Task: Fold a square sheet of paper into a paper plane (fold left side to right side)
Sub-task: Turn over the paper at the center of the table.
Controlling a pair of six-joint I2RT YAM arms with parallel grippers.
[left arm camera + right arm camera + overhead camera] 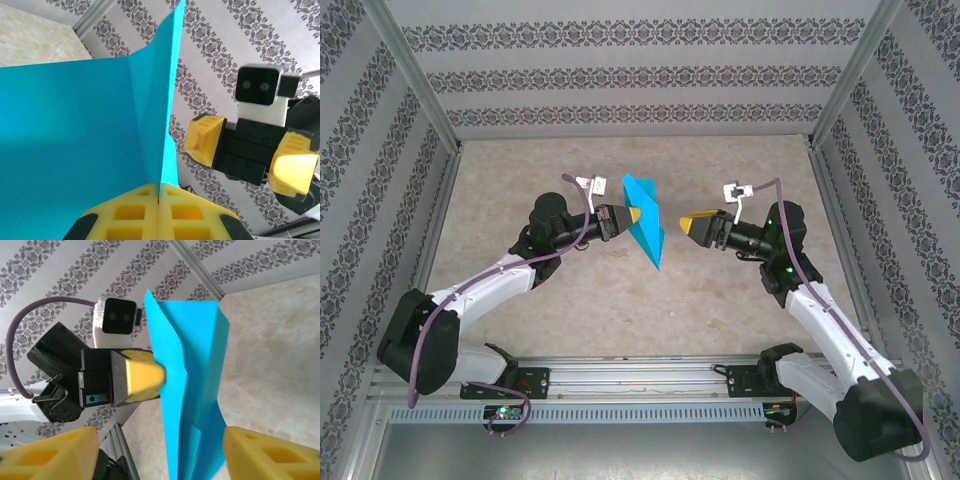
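**Top external**
- Paper (648, 235): teal, folded, held on edge in the air over the middle of the worktop (620, 310), its lower point toward the near edge.
- Left gripper (633, 215): pressed together on the paper's left side.
- Right gripper (692, 224): just right of the paper, with a gap between them; whether it is spread cannot be told here.
- Room: bare worktop on all sides of both arms. Patterned walls (640, 70) close off the far, left and right edges, and a rail (640, 375) runs along the near edge.

**Left wrist**
- Left gripper (159, 199): yellow fingers (125, 212) closed flat against each other, the paper pinched in the seam.
- Paper (75, 130): one broad panel spreads left, and a creased flap stands straight up from the pinch.
- Right gripper (250, 152): faces in from the right, spread, apart from the paper's edge.

**Right wrist**
- Right gripper (160, 435): fingers (50, 452) wide apart at the lower corners, touching nothing.
- Paper (195, 355): hangs upright ahead of them, the folded layers narrowing downward.
- Left gripper (142, 380): clamps the paper's left edge at mid height.
- Worktop (280, 350): bare behind the paper on the right.
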